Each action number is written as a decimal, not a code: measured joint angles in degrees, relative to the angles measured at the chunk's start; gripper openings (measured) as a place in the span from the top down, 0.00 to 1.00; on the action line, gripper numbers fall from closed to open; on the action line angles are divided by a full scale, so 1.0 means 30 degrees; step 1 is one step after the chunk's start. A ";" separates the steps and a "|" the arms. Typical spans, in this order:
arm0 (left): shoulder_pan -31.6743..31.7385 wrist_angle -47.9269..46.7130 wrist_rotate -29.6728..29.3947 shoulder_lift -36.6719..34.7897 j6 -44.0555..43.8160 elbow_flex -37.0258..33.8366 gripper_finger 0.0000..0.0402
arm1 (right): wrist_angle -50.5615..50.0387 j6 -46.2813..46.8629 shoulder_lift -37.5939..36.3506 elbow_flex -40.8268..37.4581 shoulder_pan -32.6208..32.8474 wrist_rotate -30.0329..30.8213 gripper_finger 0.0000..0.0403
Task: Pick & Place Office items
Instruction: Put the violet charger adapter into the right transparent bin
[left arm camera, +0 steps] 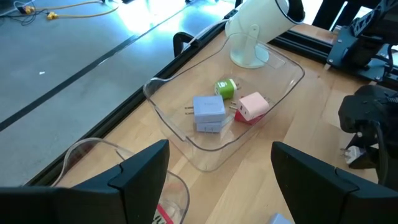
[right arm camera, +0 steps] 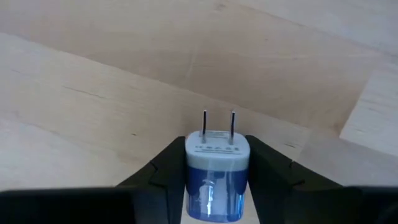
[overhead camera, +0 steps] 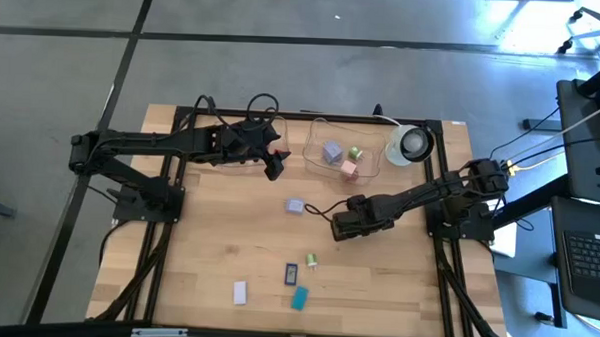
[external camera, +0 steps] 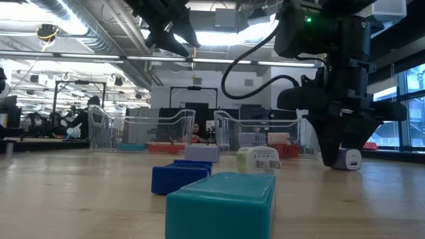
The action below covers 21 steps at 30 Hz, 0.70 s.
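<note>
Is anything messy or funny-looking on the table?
A little. Some flat blocks and plugs lie loose on the wood: a teal block, a dark blue one, a white one, a lilac plug and a green-and-white one. Five others sit in the clear tray. The right gripper is shut on a blue-and-white plug. Nothing looks broken.

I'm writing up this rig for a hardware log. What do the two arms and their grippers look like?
Both arms are black, built of jointed, boxy segments with black cables looping along them. The left gripper ends in two broad, flat, matte black fingers. The right gripper has similar black fingers. In the low view a small green light glows on the right arm's upper housing. No readable markings show.
</note>
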 joint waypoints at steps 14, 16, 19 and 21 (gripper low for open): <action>0.0000 -0.0005 0.0000 -0.0001 0.0000 0.0000 0.31 | 0.1961 -0.2996 -0.3754 -0.0007 -0.1042 0.3882 0.66; 0.0000 -0.0005 0.0000 -0.0004 0.0000 0.0000 0.31 | 0.3046 -0.3997 -0.4469 -0.0007 -0.1322 0.5005 0.66; -0.0003 -0.0005 0.0000 -0.0002 0.0000 0.0000 0.31 | 0.4750 -0.5742 -0.5474 -0.0007 -0.1754 0.6545 0.65; -0.0005 -0.0005 0.0000 0.0002 0.0000 0.0000 0.31 | 0.6255 -0.7122 -0.6066 -0.0007 -0.2055 0.7410 0.65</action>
